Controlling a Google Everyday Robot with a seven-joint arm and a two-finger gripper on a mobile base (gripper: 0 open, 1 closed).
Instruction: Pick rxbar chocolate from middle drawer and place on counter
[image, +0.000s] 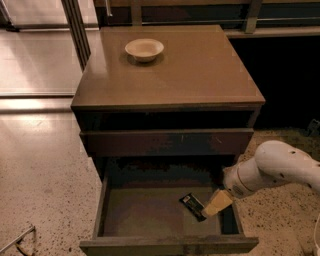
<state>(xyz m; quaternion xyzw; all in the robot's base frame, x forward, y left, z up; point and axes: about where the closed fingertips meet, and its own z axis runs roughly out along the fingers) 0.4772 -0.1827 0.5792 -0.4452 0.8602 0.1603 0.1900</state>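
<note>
The middle drawer (115, 210) is pulled open below the counter (200, 70). The rxbar chocolate (191, 205), a small flat black bar, lies on the drawer floor at the right. My gripper (216, 203), with pale tan fingers on a white arm, hangs inside the drawer's right side, its tip right beside the bar's right end. Whether it touches the bar does not show.
A pale bowl (144, 49) stands on the counter at the back left. A closed drawer front (165, 142) sits above the open one. Speckled floor (40, 170) lies to the left, with a metal post (76, 25) at the back left.
</note>
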